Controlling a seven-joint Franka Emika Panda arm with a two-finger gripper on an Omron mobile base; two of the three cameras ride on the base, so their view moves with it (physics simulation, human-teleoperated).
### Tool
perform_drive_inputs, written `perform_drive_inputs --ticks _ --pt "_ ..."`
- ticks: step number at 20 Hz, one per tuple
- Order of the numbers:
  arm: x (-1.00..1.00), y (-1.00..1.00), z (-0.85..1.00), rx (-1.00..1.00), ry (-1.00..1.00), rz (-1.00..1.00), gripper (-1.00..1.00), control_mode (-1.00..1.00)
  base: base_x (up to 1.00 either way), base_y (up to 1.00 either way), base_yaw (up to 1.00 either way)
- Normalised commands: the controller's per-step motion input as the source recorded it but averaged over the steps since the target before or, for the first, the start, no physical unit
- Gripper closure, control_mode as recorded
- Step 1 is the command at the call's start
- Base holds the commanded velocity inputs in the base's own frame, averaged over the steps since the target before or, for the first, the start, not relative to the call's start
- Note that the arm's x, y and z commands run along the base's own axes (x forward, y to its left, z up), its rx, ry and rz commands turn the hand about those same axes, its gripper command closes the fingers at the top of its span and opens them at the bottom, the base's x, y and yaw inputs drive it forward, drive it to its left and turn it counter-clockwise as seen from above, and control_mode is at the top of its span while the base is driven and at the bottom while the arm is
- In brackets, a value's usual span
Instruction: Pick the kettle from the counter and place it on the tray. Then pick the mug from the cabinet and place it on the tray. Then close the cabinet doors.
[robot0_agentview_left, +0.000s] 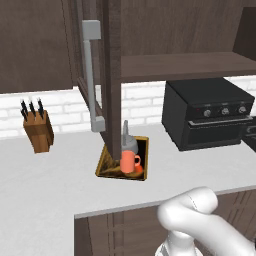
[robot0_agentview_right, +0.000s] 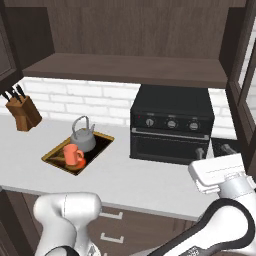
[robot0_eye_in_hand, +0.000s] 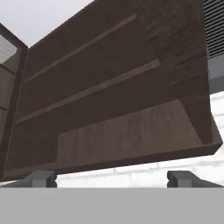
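**Two items on the tray, both cupboard doors still to shut**

Two of the task's things sit together on the shallow square tray with the golden-brown rim (robot0_agentview_right: 102, 135): the squat grey metal kettle with the thin arched handle (robot0_agentview_right: 83, 138) stands at the far part of it, and the small plain orange mug with the loop handle (robot0_agentview_right: 73, 154) stands just in front of the kettle, upright; the tray lies flat on the wide white-grey tabletop (robot0_agentview_right: 125, 175), between the brown wooden knife block (robot0_agentview_right: 23, 114) and the black oven-like appliance (robot0_agentview_right: 171, 126).

Above, the dark brown wooden wall cabinet (robot0_agentview_right: 130, 67) stands open; its left door with the long vertical grey bar handle (robot0_agentview_left: 90, 75) swings out over the tray, and in the left base view its edge hides part of the kettle; the right door (robot0_agentview_right: 244, 85) is open at the far right.

In the hand view the hand (robot0_eye_in_hand: 112, 178) is released, its fingertips wide apart with nothing between them, looking up under the cabinet's empty shelf.

By my judgement only the closing remains; the risk lies in the approach; the open fingers could slide off the slim bar handle rather than push it; a door driven at an angle may stop ajar; the arm, reaching low across the tabletop, could also nudge the tray and tip the mug.
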Motion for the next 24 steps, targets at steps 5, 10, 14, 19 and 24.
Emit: perform_drive_inputs --ticks 5,10,14,19,24 --pt "0.0 -0.57 0.25 0.0 -0.01 0.0 -1.0 -1.0 0.0 0.0 0.0" --pt "0.0 -0.55 0.31 0.0 0.0 0.0 -1.0 -1.0 0.0 0.0 0.0" --pt "0.0 -0.36 0.33 0.0 -0.02 0.0 -1.0 -1.0 0.0 0.0 0.0" --pt "-0.14 0.06 0.26 -0.09 -0.02 0.0 -1.0 -1.0 0.0 0.0 0.0" --pt "-0.1 0.34 0.25 -0.21 -0.01 0.0 -1.0 -1.0 0.0 0.0 0.0"
